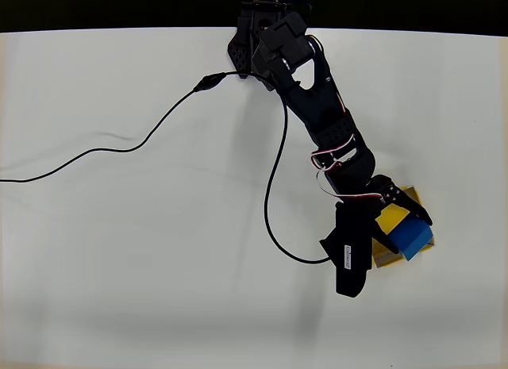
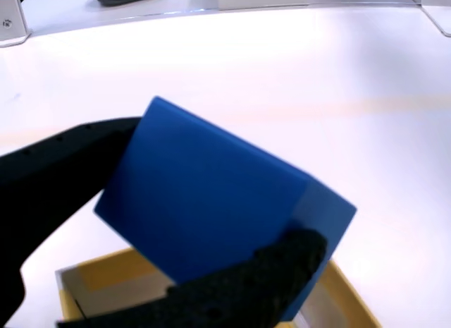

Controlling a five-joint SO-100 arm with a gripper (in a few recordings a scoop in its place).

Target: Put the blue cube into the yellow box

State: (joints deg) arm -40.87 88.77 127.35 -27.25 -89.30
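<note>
Blue cube (image 2: 211,208) clamped in the claw (image 2: 148,229).
Tilted between the black fingers (image 2: 63,166), it hangs directly over the yellow box (image 2: 106,282) on the white counter (image 1: 119,250).

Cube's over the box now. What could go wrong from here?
1. The blue cube sits tilted in the claw; released like this, it may land on a corner and tip out.
2. Overhead, the cube overlaps the yellow box's far edge, so it could catch the rim.
</note>
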